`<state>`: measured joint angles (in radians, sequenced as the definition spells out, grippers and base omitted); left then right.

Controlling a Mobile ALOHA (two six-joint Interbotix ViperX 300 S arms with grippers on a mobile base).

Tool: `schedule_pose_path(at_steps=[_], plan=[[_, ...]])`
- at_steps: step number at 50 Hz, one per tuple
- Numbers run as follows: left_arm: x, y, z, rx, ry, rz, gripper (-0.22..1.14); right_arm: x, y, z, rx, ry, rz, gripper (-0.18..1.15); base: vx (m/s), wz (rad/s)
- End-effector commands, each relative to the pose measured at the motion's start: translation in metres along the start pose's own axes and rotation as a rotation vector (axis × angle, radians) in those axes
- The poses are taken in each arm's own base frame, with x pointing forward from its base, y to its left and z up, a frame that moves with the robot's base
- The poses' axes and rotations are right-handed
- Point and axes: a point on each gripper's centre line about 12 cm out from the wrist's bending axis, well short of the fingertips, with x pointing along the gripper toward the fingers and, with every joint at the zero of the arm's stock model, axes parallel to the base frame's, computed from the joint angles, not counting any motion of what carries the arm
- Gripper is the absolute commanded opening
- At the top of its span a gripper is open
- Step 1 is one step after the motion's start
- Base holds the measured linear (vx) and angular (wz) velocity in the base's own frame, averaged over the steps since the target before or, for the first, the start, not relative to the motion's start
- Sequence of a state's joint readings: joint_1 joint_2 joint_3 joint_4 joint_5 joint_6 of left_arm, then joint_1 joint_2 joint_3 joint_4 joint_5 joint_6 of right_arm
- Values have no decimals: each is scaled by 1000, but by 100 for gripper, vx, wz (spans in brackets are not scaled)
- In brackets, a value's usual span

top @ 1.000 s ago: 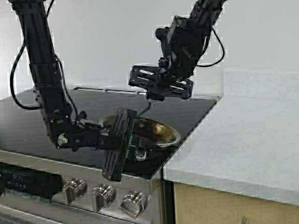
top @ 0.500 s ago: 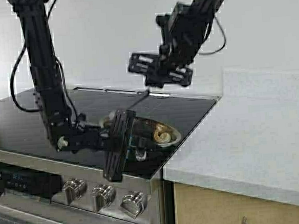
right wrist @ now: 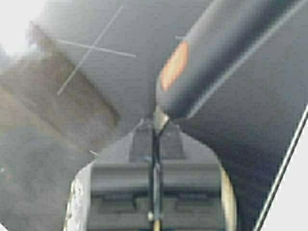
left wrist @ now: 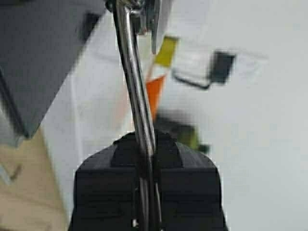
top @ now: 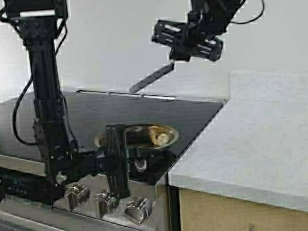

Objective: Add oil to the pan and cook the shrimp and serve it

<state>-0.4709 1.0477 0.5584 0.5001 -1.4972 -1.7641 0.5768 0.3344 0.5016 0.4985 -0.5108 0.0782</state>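
The steel pan sits level on the black stovetop near its front right corner. The pale shrimp lies inside it at the right. My left gripper is shut on the pan's silver handle at the pan's near side. My right gripper is high above the stove's back edge. It is shut on the thin stem of a dark grey spatula, whose blade hangs down to the left. The oil jug does not show in the high view.
The stove's knobs line its front panel below the pan. A pale countertop runs to the right of the stove, with a white wall behind. In the left wrist view a blurred orange shape lies far off.
My right gripper has lifted the spatula out of the pan, up and to the right. My left gripper has levelled the tilted pan, and the shrimp now shows in it.
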Motion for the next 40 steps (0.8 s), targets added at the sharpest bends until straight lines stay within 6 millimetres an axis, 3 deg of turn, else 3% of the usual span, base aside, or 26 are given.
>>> schedule_pose_path(at_steps=[1,19,40], plan=[[1,-19,19,11,-35,-75,3,-14,5,22,13,-64,18,7,0,0],[3,-19,48,-3,20,-105,3,-35,-10,12,43,-58,-21,7,0,0],[4,-6,42,-16,81,-79,3,-40,-11,15,49,-69,-23,7,0,0]])
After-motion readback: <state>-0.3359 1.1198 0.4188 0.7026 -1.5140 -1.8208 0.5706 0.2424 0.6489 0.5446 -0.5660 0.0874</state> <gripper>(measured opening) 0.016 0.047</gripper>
